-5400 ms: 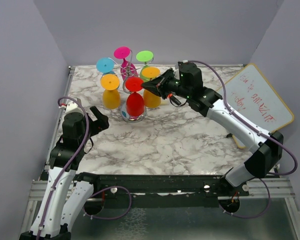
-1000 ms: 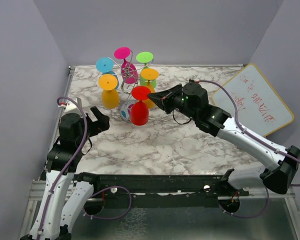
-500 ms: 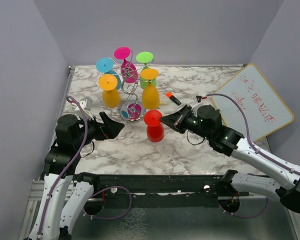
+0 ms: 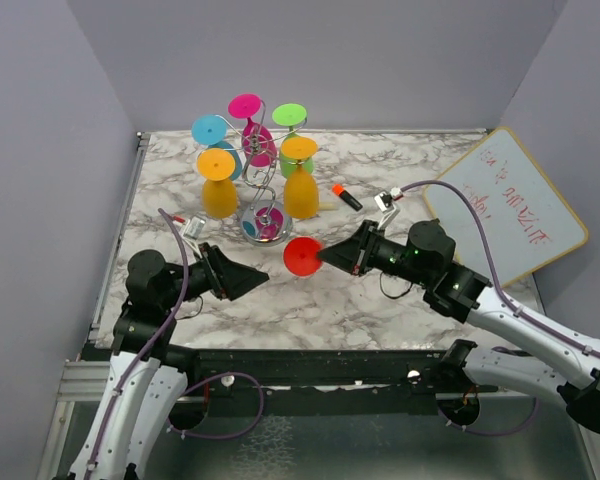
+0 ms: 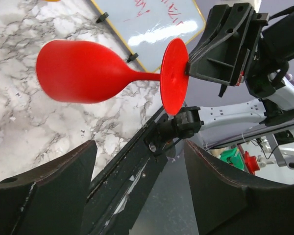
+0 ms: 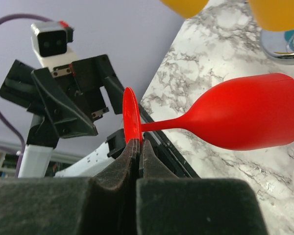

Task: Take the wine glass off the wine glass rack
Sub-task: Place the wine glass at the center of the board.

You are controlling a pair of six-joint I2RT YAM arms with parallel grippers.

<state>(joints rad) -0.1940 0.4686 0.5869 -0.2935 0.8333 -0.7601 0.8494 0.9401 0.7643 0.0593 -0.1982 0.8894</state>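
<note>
While your right jaws pinch foot disc of red wine glass (image 4: 302, 256), glass hangs tilted in air over bench (image 4: 380, 170), apart from wine glass rack (image 4: 264, 226) behind it. Your left jaws gape wide, facing glass, not touching.

The gap between the left gripper (image 4: 258, 277) and the red wine glass (image 4: 302, 256) is free. Behind it stands the wine glass rack (image 4: 263, 224); the whiteboard (image 4: 510, 200) lies far right.
</note>
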